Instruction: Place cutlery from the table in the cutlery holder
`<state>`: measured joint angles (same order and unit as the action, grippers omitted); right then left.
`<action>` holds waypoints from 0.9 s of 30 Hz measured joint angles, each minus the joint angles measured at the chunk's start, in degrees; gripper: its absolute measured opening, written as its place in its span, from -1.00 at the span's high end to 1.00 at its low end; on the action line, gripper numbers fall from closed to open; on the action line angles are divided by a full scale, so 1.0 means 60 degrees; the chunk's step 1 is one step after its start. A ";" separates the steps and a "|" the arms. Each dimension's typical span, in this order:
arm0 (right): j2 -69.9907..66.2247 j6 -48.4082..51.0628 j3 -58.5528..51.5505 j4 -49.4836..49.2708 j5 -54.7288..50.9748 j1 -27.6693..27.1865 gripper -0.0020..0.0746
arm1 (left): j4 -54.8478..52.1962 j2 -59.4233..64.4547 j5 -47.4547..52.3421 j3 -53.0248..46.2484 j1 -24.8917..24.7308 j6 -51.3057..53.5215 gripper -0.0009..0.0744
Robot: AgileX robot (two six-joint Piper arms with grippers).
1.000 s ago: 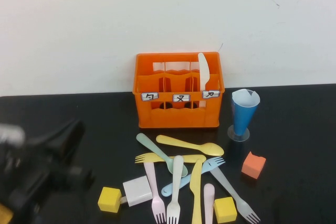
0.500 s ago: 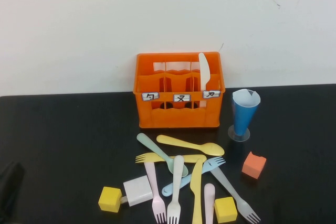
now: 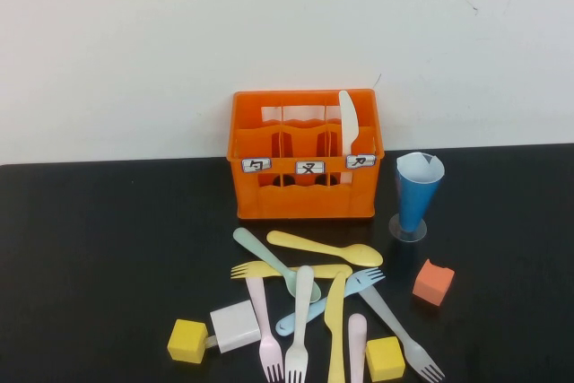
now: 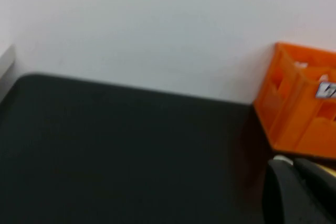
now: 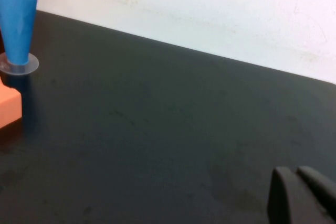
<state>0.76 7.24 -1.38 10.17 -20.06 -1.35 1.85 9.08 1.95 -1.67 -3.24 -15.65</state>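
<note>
The orange cutlery holder (image 3: 305,154) stands at the back of the black table (image 3: 108,248), with a white knife (image 3: 348,121) upright in its right compartment. Loose cutlery lies in front of it: a mint spoon (image 3: 269,257), a yellow spoon (image 3: 327,247), a yellow fork (image 3: 287,269), a white fork (image 3: 300,320), a pink fork (image 3: 263,320), a yellow knife (image 3: 335,325) and a pale fork (image 3: 399,329). Neither arm shows in the high view. My left gripper (image 4: 295,165) is shut and empty, well above the table to the left of the holder (image 4: 304,98). My right gripper (image 5: 295,172) is shut and empty over bare table.
A blue cone cup (image 3: 417,193) stands right of the holder and shows in the right wrist view (image 5: 18,19). An orange block (image 3: 433,282), two yellow blocks (image 3: 187,341) (image 3: 385,358) and a white charger cube (image 3: 235,326) lie among the cutlery.
The left arm has pulled back from the table's lower left and left the high view. The cutlery and the holder have not moved.
</note>
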 joint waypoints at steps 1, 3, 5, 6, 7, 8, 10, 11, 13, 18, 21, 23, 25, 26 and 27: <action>0.0000 0.0000 0.0000 0.0000 0.0000 0.0000 0.96 | -0.0089 -0.0271 0.0425 0.0000 0.0097 -0.0116 0.98; 0.0000 0.0000 0.0000 0.0000 0.0000 0.0000 0.96 | -0.0170 -0.0802 0.1291 0.0000 0.0308 -0.0222 0.98; 0.0000 0.0000 0.0000 0.0000 0.0000 0.0000 0.96 | -0.0212 -0.1367 0.2137 0.0000 0.0600 -0.0260 0.98; 0.0000 0.0000 0.0000 0.0000 0.0000 0.0000 0.96 | -0.0210 -0.1488 0.2421 0.0000 0.0725 -0.0260 0.98; 0.0000 0.0000 0.0000 0.0000 0.0000 0.0000 0.96 | -0.0210 -0.1545 0.2571 0.0000 0.0878 -0.0260 0.98; 0.0000 0.0000 0.0000 0.0000 0.0000 0.0000 0.96 | -0.0210 -0.1590 0.2640 0.0017 0.1021 -0.0170 0.98; 0.0000 0.0000 0.0000 0.0000 0.0000 0.0000 0.96 | -0.0176 -0.1590 0.2681 0.0017 0.1227 0.0147 0.98; 0.0000 0.0000 0.0000 0.0000 0.0000 0.0000 0.96 | -0.0129 -0.1590 0.2720 0.0035 0.1268 0.0395 0.98; 0.0000 0.0000 0.0000 0.0000 0.0000 0.0000 0.96 | -0.0030 -0.1590 0.2798 0.0035 0.1319 0.0970 0.98; 0.0000 0.0000 0.0000 0.0000 0.0000 0.0000 0.96 | 0.0383 -0.1590 0.2830 0.0050 0.1317 0.2169 0.98; 0.0000 0.0000 0.0000 0.0000 0.0000 0.0000 0.96 | 0.0501 -0.1590 0.2830 0.0050 0.1317 0.2388 0.98; 0.0000 0.0000 0.0000 0.0000 0.0000 0.0000 0.96 | 0.0553 -0.1590 0.2830 0.0050 0.1299 0.2432 0.98; 0.0000 0.0000 0.0000 0.0000 0.0000 0.0000 0.96 | 0.0597 -0.1590 0.2830 0.0050 0.1260 0.2466 0.98; 0.0000 0.0000 0.0000 0.0000 0.0000 0.0000 0.96 | 0.0614 -0.1590 0.2830 0.0050 0.1219 0.2471 0.98; 0.0000 0.0000 0.0000 0.0000 0.0000 0.0000 0.96 | 0.0619 -0.1590 0.2830 0.0050 0.1216 0.2475 0.98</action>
<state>0.76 7.24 -1.38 10.17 -20.06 -1.35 5.57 -0.46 18.93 -1.37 4.05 -0.79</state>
